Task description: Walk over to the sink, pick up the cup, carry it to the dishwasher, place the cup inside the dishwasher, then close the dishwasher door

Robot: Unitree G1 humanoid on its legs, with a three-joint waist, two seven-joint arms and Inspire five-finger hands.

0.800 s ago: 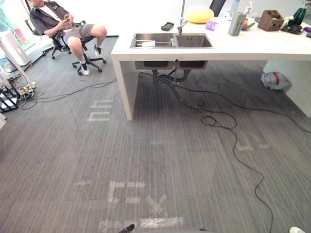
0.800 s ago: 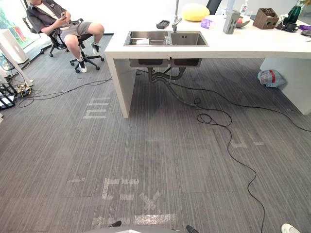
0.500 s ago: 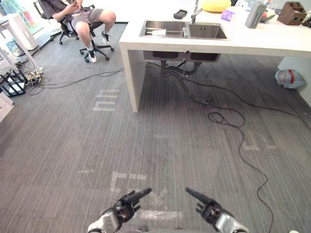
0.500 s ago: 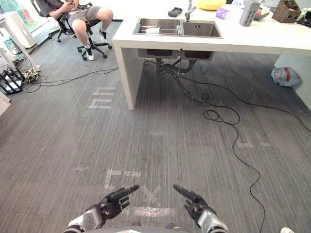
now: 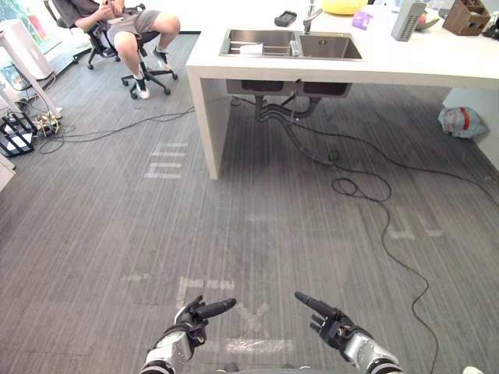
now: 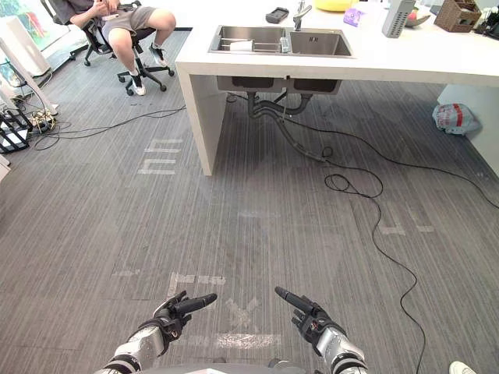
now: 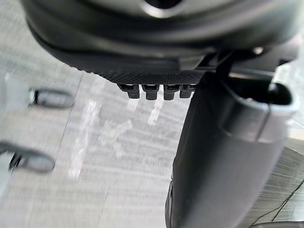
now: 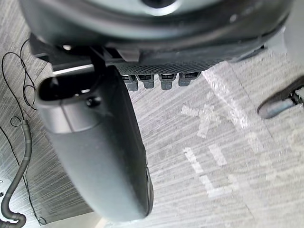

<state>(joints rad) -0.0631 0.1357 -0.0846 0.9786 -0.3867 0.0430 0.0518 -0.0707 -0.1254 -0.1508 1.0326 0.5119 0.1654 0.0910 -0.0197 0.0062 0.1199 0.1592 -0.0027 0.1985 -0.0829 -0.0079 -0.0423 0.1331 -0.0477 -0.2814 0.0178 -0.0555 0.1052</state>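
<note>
Your left hand (image 5: 189,319) and right hand (image 5: 331,323) hang low in front, fingers straight and holding nothing. The cup (image 5: 251,48) lies in the left basin of the sink (image 5: 331,48), well ahead. Walk up square to the white counter (image 5: 405,68), keeping both hands below its edge.

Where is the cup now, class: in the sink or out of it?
In: the white cup rests inside the left basin of the sink.
</note>
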